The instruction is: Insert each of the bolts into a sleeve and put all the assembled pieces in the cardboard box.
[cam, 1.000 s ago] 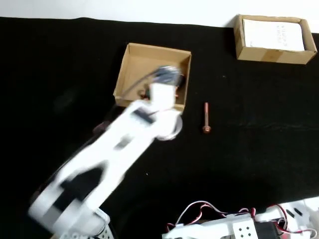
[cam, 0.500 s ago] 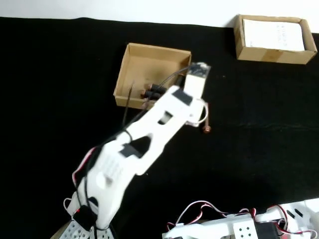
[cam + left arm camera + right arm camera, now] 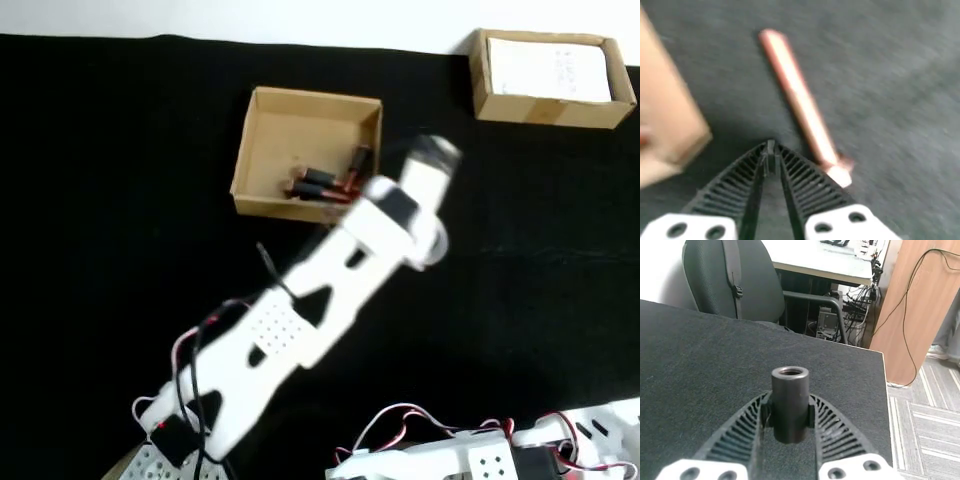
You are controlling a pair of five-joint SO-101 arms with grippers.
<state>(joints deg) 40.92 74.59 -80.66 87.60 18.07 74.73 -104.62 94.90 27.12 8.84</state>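
The left claw [image 3: 771, 150], closed on nothing, hangs just beside the loose bolt [image 3: 800, 102] on the table [image 3: 900, 60] at about 4 o'clock from the cardboard box [image 3: 262, 140], while the right claw [image 3: 790, 404] clamps a sleeve [image 3: 789, 385] upright, bore upward, likely to receive that bolt.

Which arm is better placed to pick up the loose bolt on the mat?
Left. Its gripper is close beside the bolt, near the box, with its fingers shut and empty. The right gripper is occupied, shut on a sleeve.
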